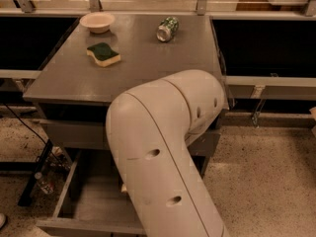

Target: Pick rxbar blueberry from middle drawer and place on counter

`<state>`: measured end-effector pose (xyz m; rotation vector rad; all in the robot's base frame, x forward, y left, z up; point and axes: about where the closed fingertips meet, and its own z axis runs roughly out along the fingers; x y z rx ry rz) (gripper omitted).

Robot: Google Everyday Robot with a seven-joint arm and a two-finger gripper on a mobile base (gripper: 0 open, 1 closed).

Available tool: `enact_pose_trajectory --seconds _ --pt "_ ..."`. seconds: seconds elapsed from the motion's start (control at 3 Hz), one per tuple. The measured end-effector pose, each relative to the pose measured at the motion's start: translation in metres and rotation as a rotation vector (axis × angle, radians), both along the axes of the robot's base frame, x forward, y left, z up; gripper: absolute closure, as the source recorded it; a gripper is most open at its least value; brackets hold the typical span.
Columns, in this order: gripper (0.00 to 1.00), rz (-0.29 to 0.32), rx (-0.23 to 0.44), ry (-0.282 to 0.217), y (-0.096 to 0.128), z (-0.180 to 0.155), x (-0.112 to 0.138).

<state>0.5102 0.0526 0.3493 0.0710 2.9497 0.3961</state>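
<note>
We cannot see the gripper. It is hidden behind the big white arm (163, 152), which bends down from the counter's front edge into the open middle drawer (96, 204) below the counter (148, 58). Whether the gripper is spread or closed on anything, we cannot tell. A small pale shape (123, 187) peeks out at the arm's left edge, below the counter, but we cannot say what it is.

The rxbar blueberry is also out of sight. It does not lie on the counter, and the bare strip of drawer floor that shows below the counter's front left does not hold it. We judge that it sits under the arm, inside the drawer, so we cannot say which way it points or how its long axis runs.

As for progress, the drawer stands pulled out from under the counter, so the opening step looks done. We judge the reach into it to be the step in hand. The grasp, the lift and the placing on the counter are not yet shown as done.

On the counter we see a green-topped sponge (103, 54) at its left middle, a pale bowl (97, 21) at its back left, and a can (167, 28) lying on its side at its back centre. The front half of the counter offers room for the bar.
</note>
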Motion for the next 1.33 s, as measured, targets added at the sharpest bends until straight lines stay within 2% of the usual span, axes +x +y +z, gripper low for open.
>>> enact_pose_trajectory --seconds 0.33,0.67,1.0,1.33 --pt "0.00 0.000 0.000 0.000 0.0000 0.0000 0.0000" --pt "0.20 0.000 0.000 0.000 0.0000 0.0000 0.0000" --pt "0.49 0.000 0.000 0.000 0.0000 0.0000 0.0000" --pt "0.74 0.000 0.000 0.000 0.0000 0.0000 0.0000"
